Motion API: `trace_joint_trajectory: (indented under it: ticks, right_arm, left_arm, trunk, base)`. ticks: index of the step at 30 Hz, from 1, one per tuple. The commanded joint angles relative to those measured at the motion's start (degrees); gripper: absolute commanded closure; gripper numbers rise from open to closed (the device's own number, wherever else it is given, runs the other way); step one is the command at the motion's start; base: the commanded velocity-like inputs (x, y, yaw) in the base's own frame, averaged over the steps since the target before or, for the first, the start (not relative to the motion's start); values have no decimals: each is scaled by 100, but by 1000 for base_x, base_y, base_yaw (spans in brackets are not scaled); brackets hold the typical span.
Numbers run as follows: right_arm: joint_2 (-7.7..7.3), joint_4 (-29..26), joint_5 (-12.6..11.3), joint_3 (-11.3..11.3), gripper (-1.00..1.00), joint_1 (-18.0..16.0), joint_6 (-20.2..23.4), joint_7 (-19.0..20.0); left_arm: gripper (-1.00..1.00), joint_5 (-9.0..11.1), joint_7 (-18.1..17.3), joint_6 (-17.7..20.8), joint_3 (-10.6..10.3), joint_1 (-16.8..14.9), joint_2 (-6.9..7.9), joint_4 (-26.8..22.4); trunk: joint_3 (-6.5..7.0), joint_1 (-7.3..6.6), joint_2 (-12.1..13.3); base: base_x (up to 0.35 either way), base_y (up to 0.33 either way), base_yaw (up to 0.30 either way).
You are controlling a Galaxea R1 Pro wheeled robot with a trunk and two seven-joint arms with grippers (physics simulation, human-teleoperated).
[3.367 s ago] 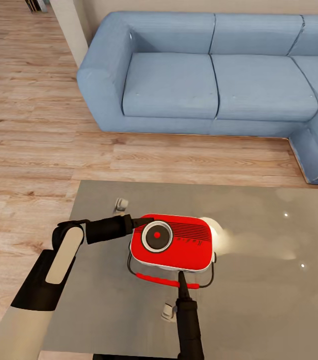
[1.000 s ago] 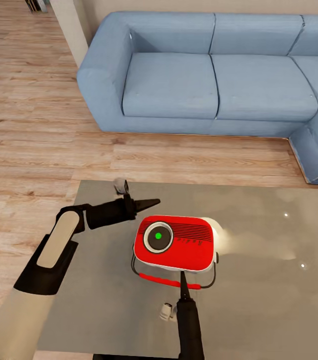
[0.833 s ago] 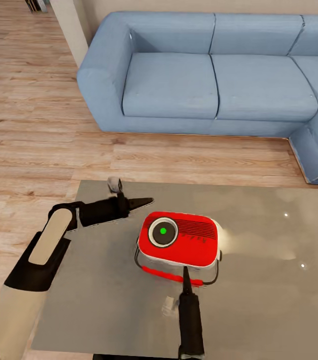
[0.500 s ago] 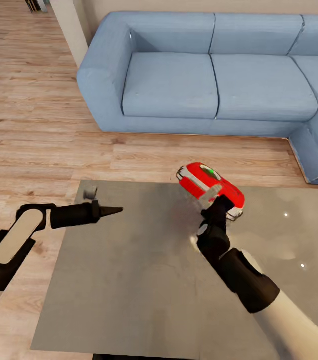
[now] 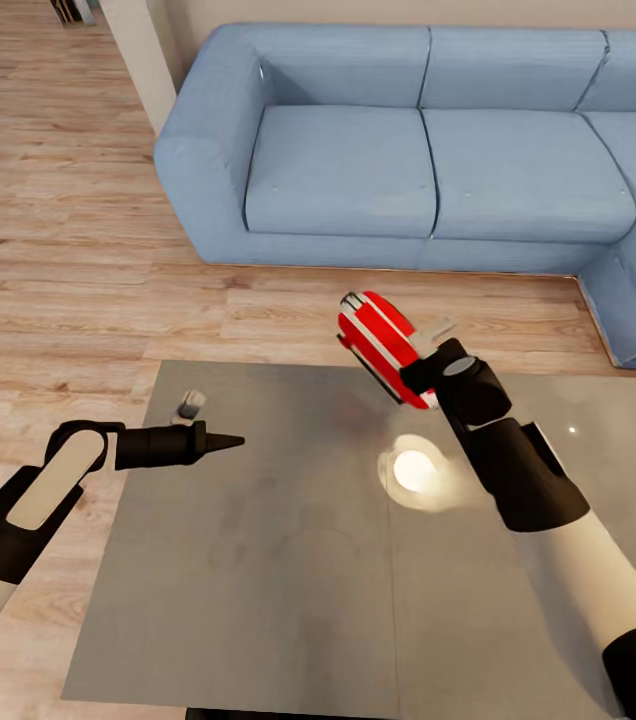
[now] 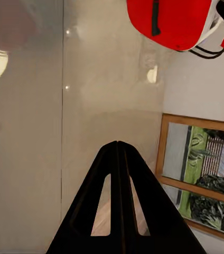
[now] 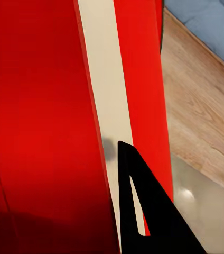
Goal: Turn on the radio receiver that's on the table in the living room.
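The radio receiver, red with white bands, hangs tilted in the air above the far edge of the grey table. Its dial face is turned away from the head view. My right gripper is up against its lower side and carries it; which part it holds is hidden. The right wrist view has the red and white shell pressed close, covering one finger of the gripper. My left gripper is shut and points right, low over the table's left part. In the left wrist view, the radio hangs beyond the shut tips.
A big blue L-shaped sofa stands beyond the table across a strip of wood floor. A bright lamp reflection lies on the glossy top. A wall corner stands at the back left. A wood-framed window shows past the table.
My right arm has swung up and forward with the radio, lifting it off the table and turning it over. The left gripper drew back to the left. The dial light went from red to green.
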Motion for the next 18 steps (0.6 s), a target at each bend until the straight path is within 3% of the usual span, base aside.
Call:
trace_joint_trajectory:
  ticks: [1, 3, 5, 6, 9, 13, 16, 18]
  right_arm:
    - [7, -2, 38, -1, 100, -2, 0, 16]
    - [11, 3, -213, 11, 100, 0, 0, 54]
    - [-11, 9, -738, 12, 100, -1, 0, 70]
    - [-18, 6, -890, 10, 100, -2, 0, 72]
    - [-61, -9, -1539, -17, 100, -4, 0, 18]
    - [-186, 6, -1736, -21, 100, -3, 0, 2]
    - [-220, 87, -1781, -13, 100, 2, 0, 4]
    - [-389, 300, -1820, -7, 100, 4, 0, 43]
  left_arm:
    - [100, -1, 0, 0, 0, 0, 0, 5]
    - [100, -7, 3, 0, -3, 0, 0, 10]
    - [100, -34, 7, 0, -7, 0, 0, 21]
    - [100, -51, 7, 0, -10, 0, 0, 30]
    - [100, -312, 3, 0, -56, 0, -2, 107]
    - [100, -516, 1, 0, -56, 0, -54, 127]
    - [100, -541, 0, 0, -59, 0, -98, 132]
    - [100, -550, 0, 0, -62, 0, -123, 140]
  trunk:
    - [0, 0, 0]
    - [0, 0, 0]
    - [0, 0, 0]
    - [0, 0, 0]
    - [0, 0, 0]
    - [0, 0, 0]
    - [0, 0, 0]
    - [0, 0, 0]
  base:
    - [0, 0, 0]
    - [0, 0, 0]
    - [0, 0, 0]
    - [0, 0, 0]
    - [0, 0, 0]
    - [0, 0, 0]
    - [0, 0, 0]
    - [0, 0, 0]
